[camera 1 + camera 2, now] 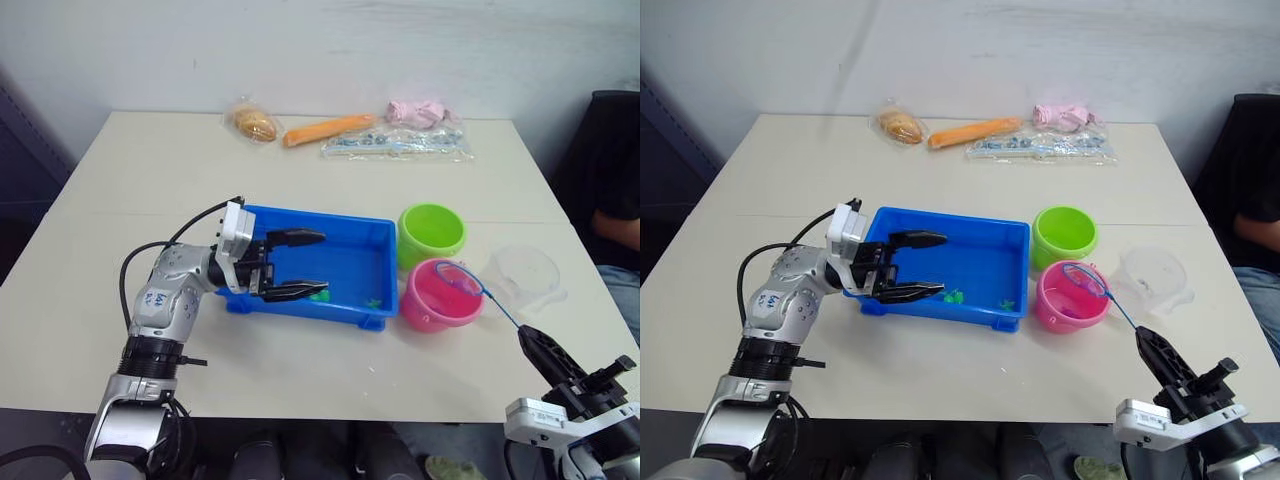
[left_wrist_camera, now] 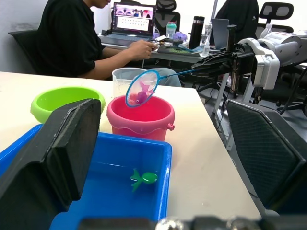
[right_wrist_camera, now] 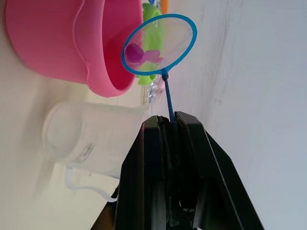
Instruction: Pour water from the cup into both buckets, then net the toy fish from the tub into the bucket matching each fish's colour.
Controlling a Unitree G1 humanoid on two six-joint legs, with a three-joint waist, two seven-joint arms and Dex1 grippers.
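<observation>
Green fish (image 1: 318, 294), two; buckets (image 1: 441, 294), two.

seated person (image 2: 72, 38) cut off at the head by the frame edge, laptop screen (image 2: 133, 17) (contents too small to read)

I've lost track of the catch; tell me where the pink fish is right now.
The pink fish lies in the net, held by the right gripper just above the pink bucket, on the robot's right beside the green bucket.

Net (image 2: 142, 87) with a pink fish (image 2: 141, 96) hangs over the pink bucket (image 1: 440, 296); green fish (image 2: 144, 178) lies in the blue tub (image 1: 345, 262)
</observation>
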